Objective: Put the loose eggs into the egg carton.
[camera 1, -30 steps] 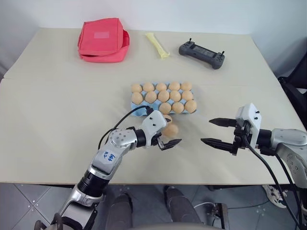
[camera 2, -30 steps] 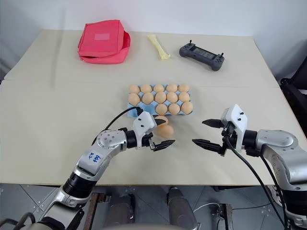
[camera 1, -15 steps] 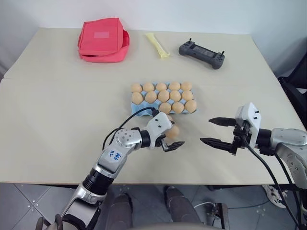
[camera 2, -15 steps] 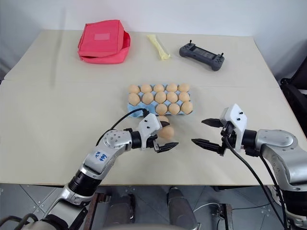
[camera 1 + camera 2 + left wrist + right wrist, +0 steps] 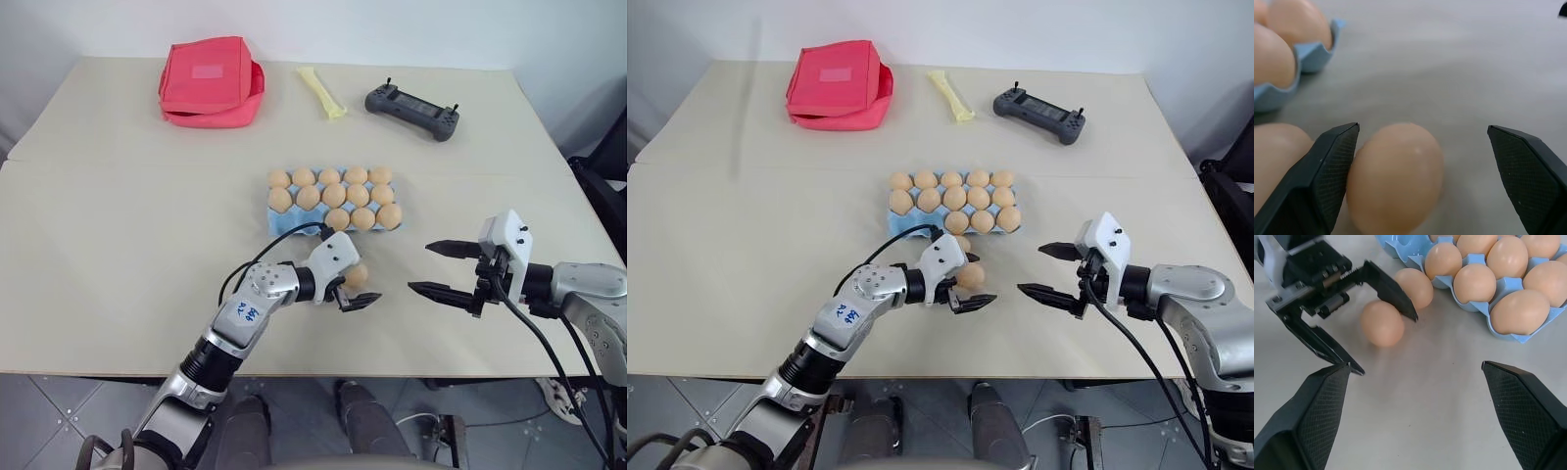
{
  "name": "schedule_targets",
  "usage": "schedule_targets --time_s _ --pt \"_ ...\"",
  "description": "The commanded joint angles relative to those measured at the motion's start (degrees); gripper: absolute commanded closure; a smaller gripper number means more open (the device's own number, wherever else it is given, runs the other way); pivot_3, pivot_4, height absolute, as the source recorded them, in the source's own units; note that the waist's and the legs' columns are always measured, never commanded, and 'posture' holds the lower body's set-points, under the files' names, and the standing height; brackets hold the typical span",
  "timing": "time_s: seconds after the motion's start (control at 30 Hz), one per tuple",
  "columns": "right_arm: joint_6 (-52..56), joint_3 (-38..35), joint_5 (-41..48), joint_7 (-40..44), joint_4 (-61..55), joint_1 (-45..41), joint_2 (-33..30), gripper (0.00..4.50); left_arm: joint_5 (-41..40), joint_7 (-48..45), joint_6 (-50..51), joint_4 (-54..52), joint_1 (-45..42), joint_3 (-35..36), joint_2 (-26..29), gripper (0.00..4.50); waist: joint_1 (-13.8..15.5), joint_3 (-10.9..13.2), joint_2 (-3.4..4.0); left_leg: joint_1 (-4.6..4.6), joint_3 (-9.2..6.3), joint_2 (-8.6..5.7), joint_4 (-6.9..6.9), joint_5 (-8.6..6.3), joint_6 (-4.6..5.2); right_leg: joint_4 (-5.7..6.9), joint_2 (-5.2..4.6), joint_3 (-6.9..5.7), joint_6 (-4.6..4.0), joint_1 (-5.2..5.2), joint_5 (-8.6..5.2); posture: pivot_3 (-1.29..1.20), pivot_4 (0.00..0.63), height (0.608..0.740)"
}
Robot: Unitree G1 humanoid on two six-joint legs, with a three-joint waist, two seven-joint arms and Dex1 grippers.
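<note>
Two loose eggs lie on the counter [image 5: 118,225] just beside the near edge of the egg carton [image 5: 284,224], the light blue tray whose visible cups mostly hold eggs already. The nearer egg [image 5: 1382,323] sits a little out from the carton; the second egg [image 5: 1415,287] lies between it and the carton's edge, close against the scalloped rim.

Our left gripper [image 5: 355,286] has its fingers wide apart and straddles the nearer egg. In the left wrist view one finger [image 5: 1332,171] touches or all but touches that egg's side, while the other stands well off across bare counter, and the second egg [image 5: 1278,156] shows behind the touching finger. Our right gripper [image 5: 443,268] hangs well away from the carton's right end, fingers also spread, holding nothing.

To do this grasp well, we judge we should centre first: shift the left gripper so the egg lies midway between the fingers, or closing will roll it sideways. The touching finger sits between the two eggs, so we should keep it from nudging the second egg into the carton. Close slowly and lightly on the egg's widest part, since the shell is smooth and rounded and may squirt out. Then lift straight up before moving toward a free cup.
</note>
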Motion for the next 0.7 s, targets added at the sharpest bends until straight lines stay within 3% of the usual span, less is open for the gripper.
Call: schedule_targets --time_s 0.03,0.23,0.33,0.53,0.7 --pt "0.0 -1.7 0.8 -0.3 -2.0 0.0 -0.8 0.00 0.5 -0.3 -1.3 0.0 -1.5 -0.4 -1.0 0.01 0.0 0.0 0.00 0.00 0.00 0.00 0.00 0.00 0.00 0.00 0.00 0.00 0.00 0.00 0.00 0.00 0.150 0.740" --pt "0.3 -1.8 0.9 -0.6 -2.4 0.2 -0.8 0.00 0.9 -0.4 -1.0 0.4 -1.5 -0.5 -1.6 0.01 0.0 0.0 0.00 0.00 0.00 0.00 -0.01 0.00 0.00 0.00 0.00 0.00 0.00 0.00 0.00 0.00 0.150 0.740" --pt "0.4 -1.8 1.0 -0.7 -2.5 0.1 -0.8 0.00 1.1 -0.4 -0.5 0.3 -1.4 -0.6 -1.7 0.60 0.0 0.0 0.00 0.00 0.00 0.00 0.00 0.00 0.00 0.00 0.00 0.00 0.00 0.00 0.00 0.00 0.150 0.740" --pt "0.5 -1.9 1.0 -0.8 -2.8 0.3 -0.9 0.00 1.1 -0.2 -0.1 -1.0 -0.4 -0.5 -1.6 2.48 0.0 0.0 0.00 0.00 0.00 0.00 0.00 0.00 0.00 0.00 0.00 0.00 0.00 0.00 0.00 0.00 0.150 0.740" --pt "0.1 -2.1 0.9 -0.4 -2.4 0.6 -1.1 0.00 0.8 0.0 -0.9 -3.0 0.4 0.0 -1.5 2.84 0.0 0.0 0.00 0.00 0.00 0.00 -0.01 0.00 0.00 0.00 0.00 0.00 0.00 0.00 0.00 0.00 0.150 0.740"
